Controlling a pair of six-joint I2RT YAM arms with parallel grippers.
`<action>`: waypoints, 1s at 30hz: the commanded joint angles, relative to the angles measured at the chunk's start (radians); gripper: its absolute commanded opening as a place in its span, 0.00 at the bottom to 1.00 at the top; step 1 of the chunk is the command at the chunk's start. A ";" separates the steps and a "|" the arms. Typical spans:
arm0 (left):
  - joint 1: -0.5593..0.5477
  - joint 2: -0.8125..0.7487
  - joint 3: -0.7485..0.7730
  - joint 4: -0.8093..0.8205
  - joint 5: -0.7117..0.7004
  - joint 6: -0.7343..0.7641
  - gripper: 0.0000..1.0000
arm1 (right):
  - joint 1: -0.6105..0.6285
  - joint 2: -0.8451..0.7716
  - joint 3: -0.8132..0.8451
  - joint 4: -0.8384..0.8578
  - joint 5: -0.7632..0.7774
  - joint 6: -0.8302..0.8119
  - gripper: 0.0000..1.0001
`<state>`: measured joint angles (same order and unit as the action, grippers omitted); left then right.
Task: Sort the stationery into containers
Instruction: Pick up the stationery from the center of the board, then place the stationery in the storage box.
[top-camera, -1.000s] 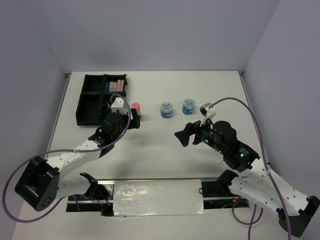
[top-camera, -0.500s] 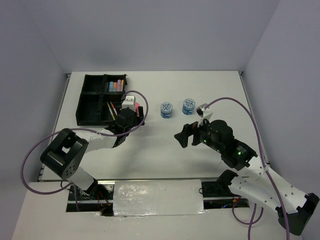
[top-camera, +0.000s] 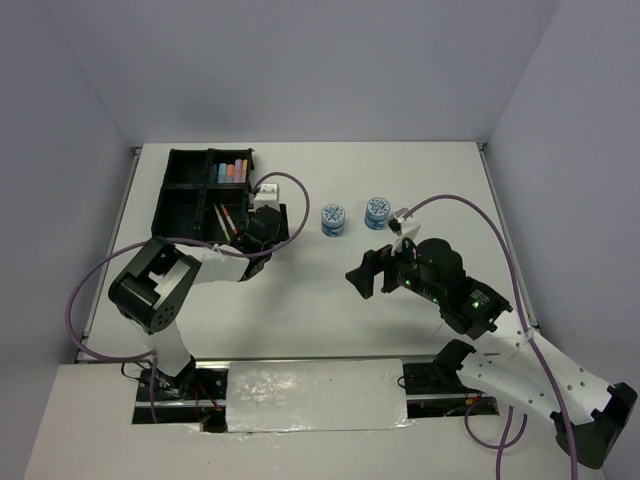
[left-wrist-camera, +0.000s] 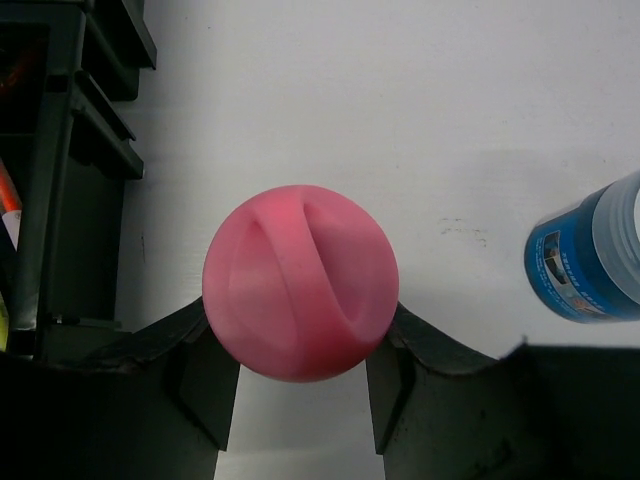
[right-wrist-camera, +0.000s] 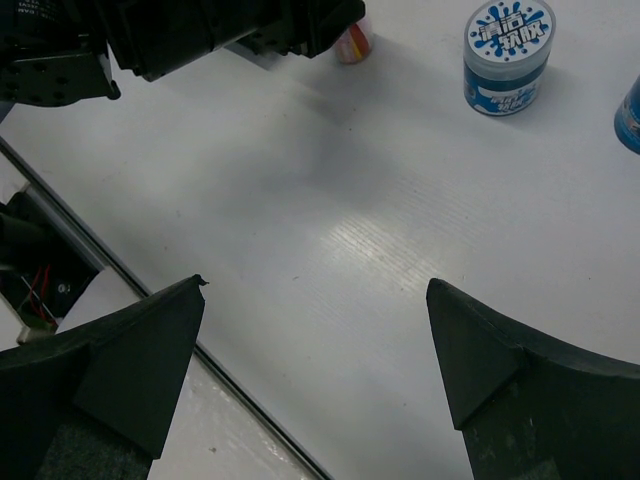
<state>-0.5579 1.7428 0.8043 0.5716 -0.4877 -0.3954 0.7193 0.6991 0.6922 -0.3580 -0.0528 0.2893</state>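
Tube (left-wrist-camera: 300, 290) between left tool (left-wrist-camera: 300, 325) fingers, hidden overhead

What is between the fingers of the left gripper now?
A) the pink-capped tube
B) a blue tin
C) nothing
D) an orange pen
A: in the left wrist view the left gripper touches the pink-capped tube on both sides, while the blue tin stands apart on the table.
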 joint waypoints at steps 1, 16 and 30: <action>0.001 -0.020 0.019 0.040 -0.038 -0.020 0.25 | 0.002 -0.016 -0.008 0.033 0.002 -0.022 1.00; 0.255 -0.209 0.565 -0.545 -0.215 0.026 0.00 | 0.002 -0.027 -0.028 0.093 -0.016 -0.016 1.00; 0.621 0.339 0.994 -0.385 0.049 0.038 0.00 | 0.009 0.053 -0.080 0.218 -0.125 0.013 1.00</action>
<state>0.0307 2.0483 1.7588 0.0887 -0.5297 -0.3874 0.7219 0.7254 0.6212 -0.2195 -0.1562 0.2981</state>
